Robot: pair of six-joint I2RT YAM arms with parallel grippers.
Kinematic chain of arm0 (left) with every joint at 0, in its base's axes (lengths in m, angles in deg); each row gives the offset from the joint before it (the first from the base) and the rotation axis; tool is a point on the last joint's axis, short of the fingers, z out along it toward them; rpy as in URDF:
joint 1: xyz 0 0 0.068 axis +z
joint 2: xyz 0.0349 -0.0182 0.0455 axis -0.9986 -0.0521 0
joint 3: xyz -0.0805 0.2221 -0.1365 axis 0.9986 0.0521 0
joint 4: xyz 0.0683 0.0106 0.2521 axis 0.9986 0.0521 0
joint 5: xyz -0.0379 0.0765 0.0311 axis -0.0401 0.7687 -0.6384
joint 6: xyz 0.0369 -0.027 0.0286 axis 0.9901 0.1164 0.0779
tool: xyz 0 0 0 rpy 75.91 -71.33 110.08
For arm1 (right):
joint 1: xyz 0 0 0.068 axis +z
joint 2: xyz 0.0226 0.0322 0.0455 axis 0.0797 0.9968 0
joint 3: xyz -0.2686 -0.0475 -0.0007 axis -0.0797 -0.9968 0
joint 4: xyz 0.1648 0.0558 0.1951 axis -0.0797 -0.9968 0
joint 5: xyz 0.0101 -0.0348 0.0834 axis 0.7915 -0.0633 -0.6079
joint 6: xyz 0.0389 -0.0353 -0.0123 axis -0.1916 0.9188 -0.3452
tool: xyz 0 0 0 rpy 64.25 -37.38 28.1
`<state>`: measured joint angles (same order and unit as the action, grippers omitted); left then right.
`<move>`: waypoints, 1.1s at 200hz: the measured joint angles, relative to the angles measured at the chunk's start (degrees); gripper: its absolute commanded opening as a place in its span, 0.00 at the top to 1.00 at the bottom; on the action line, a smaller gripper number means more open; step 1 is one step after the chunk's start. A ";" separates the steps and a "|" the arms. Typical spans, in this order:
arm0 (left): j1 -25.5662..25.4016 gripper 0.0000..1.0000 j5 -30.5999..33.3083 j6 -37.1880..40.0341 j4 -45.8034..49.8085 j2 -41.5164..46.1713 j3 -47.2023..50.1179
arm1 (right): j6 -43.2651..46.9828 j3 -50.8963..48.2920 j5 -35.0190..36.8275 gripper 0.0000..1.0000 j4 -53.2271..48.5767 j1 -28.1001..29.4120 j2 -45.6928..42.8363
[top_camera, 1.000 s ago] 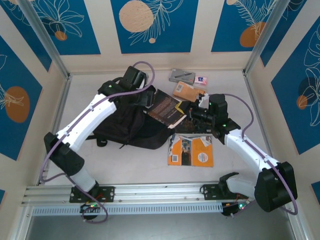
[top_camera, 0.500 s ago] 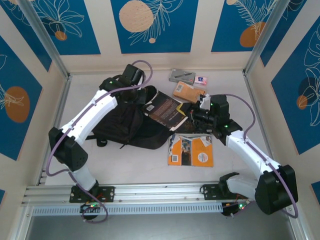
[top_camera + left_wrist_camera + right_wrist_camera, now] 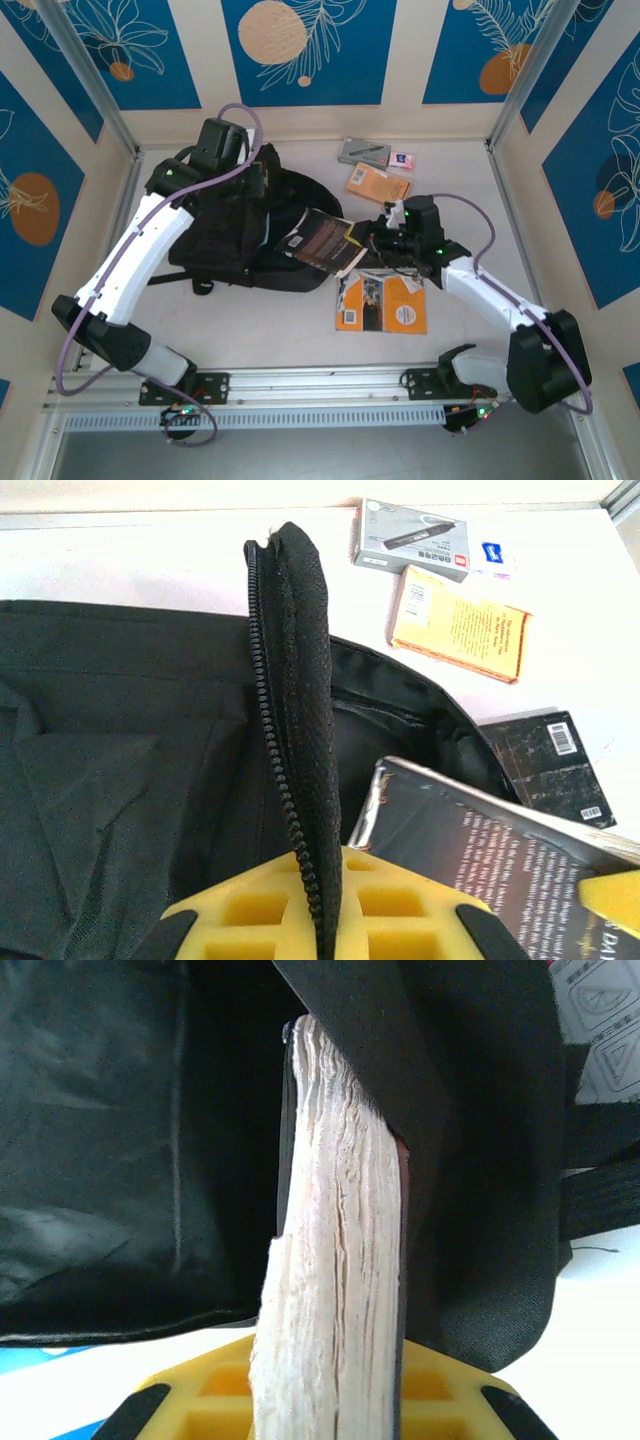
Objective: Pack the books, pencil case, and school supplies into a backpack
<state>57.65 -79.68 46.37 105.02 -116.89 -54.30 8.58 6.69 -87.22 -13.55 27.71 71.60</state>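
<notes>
Since a second ago the left arm has swung off to the far left, dragging the backpack's mouth wider. The right arm has pushed the dark brown book leftward, toward that opening.

The left claw (image 3: 250, 182) is pinching the zip edge (image 3: 295, 760) of the backpack (image 3: 225, 235), with its yellow pads nearly together and only the fabric flap between them. In the left wrist view the flap is standing upright out of the jaws, zip teeth running up its left side. The right claw (image 3: 373, 240) is clamping tight on the near end of the dark brown book (image 3: 322, 238). In the right wrist view the pale page edges (image 3: 335, 1290) are rising straight up from between the yellow pads. The book's far end is poking under a fold of black fabric into the bag's dark inside.

Seen from overhead, the book's left half is over the backpack's opening while the right end is sticking out past the rim. The backpack is lying on the table's left half. A black book (image 3: 545, 760) with barcode stickers is lying just beyond the held one, partly hidden behind it. An orange book (image 3: 377, 182) is lying toward the far wall, apart from the bag. The grey pencil case (image 3: 363, 151) and the small eraser (image 3: 402, 160) are sitting side by side just beyond it. Another orange book (image 3: 385, 302) is lying flat in front of the right claw.
</notes>
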 measured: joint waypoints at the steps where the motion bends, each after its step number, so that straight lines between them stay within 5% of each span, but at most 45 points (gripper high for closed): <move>1: 0.00 1.00 -0.02 0.00 0.02 0.00 0.00 | -0.02 0.26 -0.02 1.00 -0.02 0.15 0.33; 148: 0.00 1.00 -8.74 0.52 -1.36 -0.02 -0.09 | -1.31 30.21 -1.84 0.97 4.72 11.93 36.50; 188: 0.00 1.00 -11.15 -0.20 -3.15 -0.02 -0.09 | 0.22 40.41 2.38 0.83 2.51 15.67 44.11; 220: 0.00 1.00 -11.78 -0.22 -4.96 -0.02 0.28 | 1.29 43.93 4.74 0.53 1.09 17.27 48.30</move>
<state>57.65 -91.46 46.15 100.05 -116.91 -54.01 9.87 50.63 -82.47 -12.45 44.98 119.91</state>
